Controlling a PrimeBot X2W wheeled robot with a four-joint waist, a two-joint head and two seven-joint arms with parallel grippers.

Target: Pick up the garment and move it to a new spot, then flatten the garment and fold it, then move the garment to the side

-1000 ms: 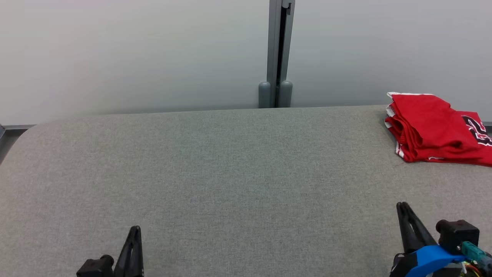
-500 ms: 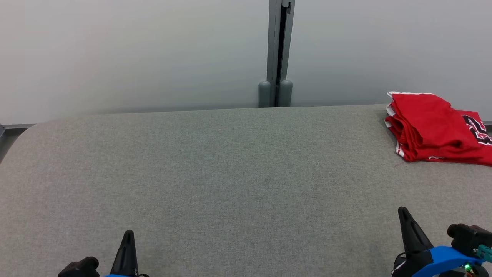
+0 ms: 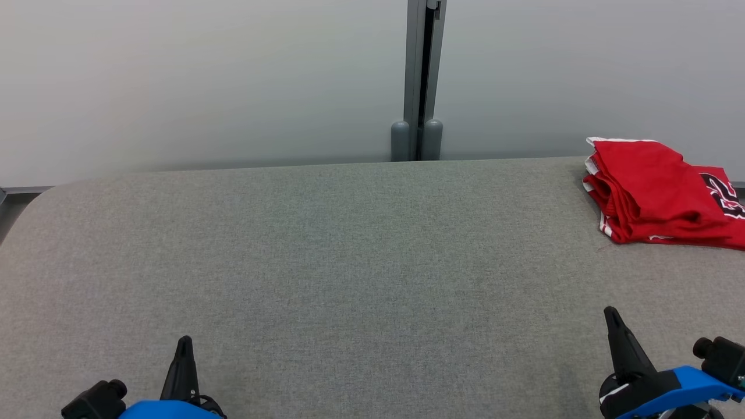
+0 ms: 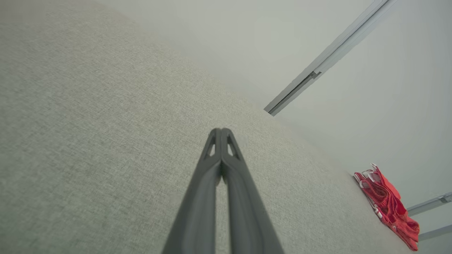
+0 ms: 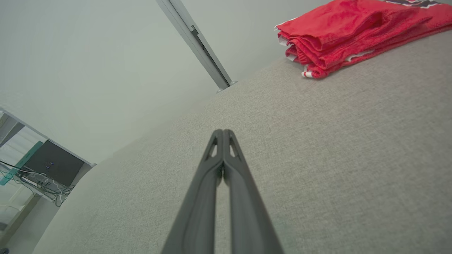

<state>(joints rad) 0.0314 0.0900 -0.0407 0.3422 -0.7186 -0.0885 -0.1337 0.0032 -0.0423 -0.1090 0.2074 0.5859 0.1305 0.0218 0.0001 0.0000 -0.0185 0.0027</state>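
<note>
A grey, felt-like table top runs wide before a pale wall, and its left end is rounded. At the near left the left gripper points away over the cloth. Its two dark fingers are pressed together tip to tip, with nothing between them. Beyond it and to its right, a grey upright post splits the wall behind the table's far edge. The right gripper sits low at the near right, likewise closed on nothing, with a blue housing behind its fingers.

The red garment lies folded in a pile at the far right of the table. It is ahead of the right gripper and a little to its right, well apart from it. It is farther again from the left gripper, off across the table to that gripper's right.

From the head, a black-and-white print shows on the garment's right part. From the right wrist, the stacked folds and white trim along its near edge are plain. From the left wrist it is a small red heap by the table's far edge. The right wrist view also takes in a dark screen and loose cables past the table's rounded end. Plain grey cloth stretches between the right gripper and the garment.
</note>
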